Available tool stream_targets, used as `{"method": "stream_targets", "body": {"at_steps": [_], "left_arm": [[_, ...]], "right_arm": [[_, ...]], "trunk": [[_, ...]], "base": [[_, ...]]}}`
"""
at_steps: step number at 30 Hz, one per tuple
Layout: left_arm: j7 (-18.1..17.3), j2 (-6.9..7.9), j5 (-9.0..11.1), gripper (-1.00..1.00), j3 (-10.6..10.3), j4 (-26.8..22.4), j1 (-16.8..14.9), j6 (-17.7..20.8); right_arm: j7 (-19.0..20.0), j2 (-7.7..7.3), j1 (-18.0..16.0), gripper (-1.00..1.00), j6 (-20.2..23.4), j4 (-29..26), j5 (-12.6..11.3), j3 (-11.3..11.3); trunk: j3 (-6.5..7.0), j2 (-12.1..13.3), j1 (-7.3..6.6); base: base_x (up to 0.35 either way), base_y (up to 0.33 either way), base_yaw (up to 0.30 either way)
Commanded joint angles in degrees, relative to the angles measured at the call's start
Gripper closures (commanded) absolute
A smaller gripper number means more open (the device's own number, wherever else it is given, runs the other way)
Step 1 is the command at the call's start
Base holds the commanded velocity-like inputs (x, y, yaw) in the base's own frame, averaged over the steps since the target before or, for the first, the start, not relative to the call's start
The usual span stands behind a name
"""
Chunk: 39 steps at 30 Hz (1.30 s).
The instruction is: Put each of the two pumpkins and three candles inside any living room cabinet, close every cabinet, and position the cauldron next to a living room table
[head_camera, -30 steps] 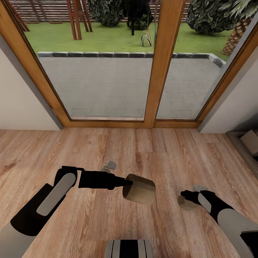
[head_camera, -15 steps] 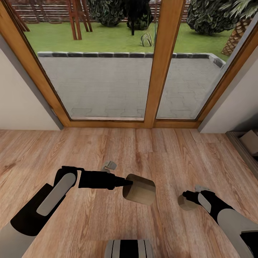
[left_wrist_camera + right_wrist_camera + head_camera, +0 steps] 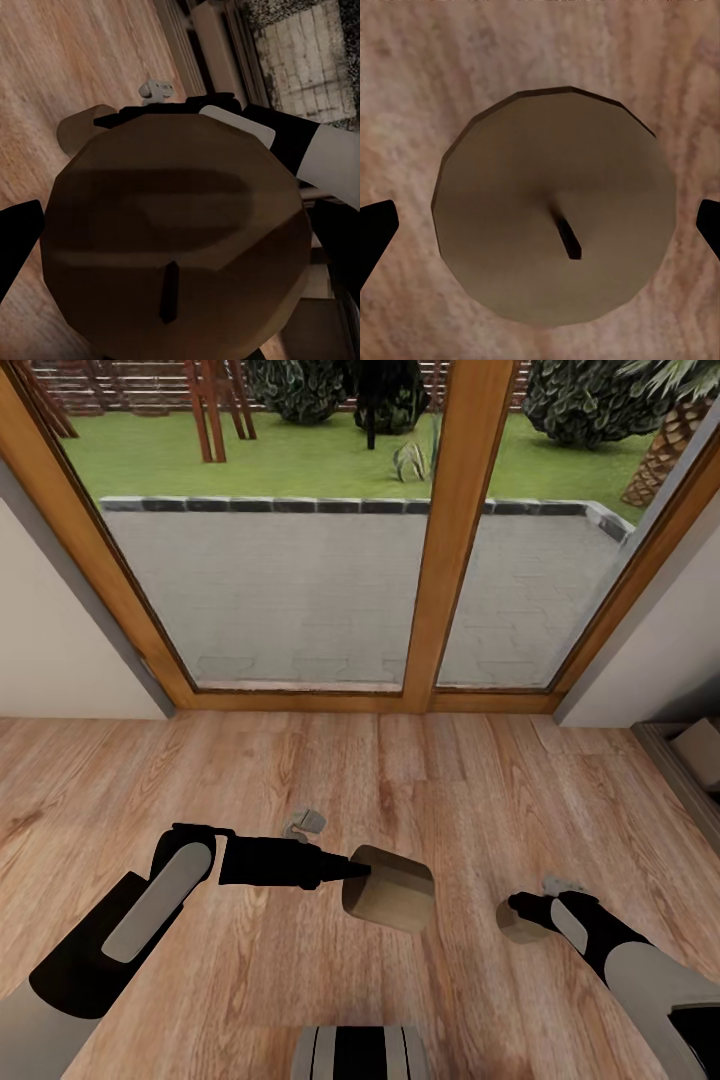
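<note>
1. The left gripper [image 3: 362, 872] has its jaws clamped on a stubby beige wax candle [image 3: 390, 887], lifted, its long axis lying sideways along the arm.
2. The right gripper [image 3: 518, 913] hangs directly above a second beige candle [image 3: 556, 226] standing upright on the wooden floor [image 3: 450, 800]; jaws apart, straddling it.

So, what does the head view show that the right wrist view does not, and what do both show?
Head view alone: the glass doors onto the patio, the left arm with its candle, and the small grey camera on that arm's wrist. Right wrist view alone: the second candle's flat top and dark wick, seen end-on between the jaws. Both: that candle and the wood floor.
</note>
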Motion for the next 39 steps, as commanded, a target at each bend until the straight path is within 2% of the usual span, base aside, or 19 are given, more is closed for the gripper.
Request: {"method": "stream_targets", "body": {"at_steps": [1, 13, 21, 24, 39], "left_arm": [[-0.53, 0.03, -0.43, 1.00, -0.04, 0.00, -0.04, 0.05], [-0.53, 0.03, -0.41, 1.00, -0.04, -0.03, -0.04, 0.05], [-0.53, 0.02, -0.45, 1.00, -0.04, -0.01, -0.04, 0.05], [-0.53, 0.02, -0.45, 1.00, -0.04, 0.00, -0.04, 0.05], [-0.53, 0.03, -0.44, 1.00, -0.04, 0.00, -0.04, 0.05]], "right_arm": [[-0.27, -0.05, 0.00, -1.00, 0.28, -0.12, -0.54, 0.47], [-0.42, -0.08, -0.37, -1.00, 0.15, -0.11, -0.67, 0.40], [-0.44, -0.04, -0.69, -1.00, -1.86, 0.20, -0.87, 0.31], [-0.44, 0.05, -0.69, -1.00, -1.94, 0.21, -0.86, 0.30], [-0.44, -0.06, -0.71, -1.00, -2.00, 0.27, -0.80, 0.30]], "trunk": [[-0.04, -0.02, -0.01], [-0.04, -0.02, -0.01], [-0.04, -0.02, -0.01], [-0.48, -0.04, 0.04], [-0.48, -0.04, 0.04]], "base": [[0.000, 0.000, 0.000], [0.000, 0.000, 0.000], [0.000, 0.000, 0.000], [0.000, 0.000, 0.000], [0.000, 0.000, 0.000]]}}
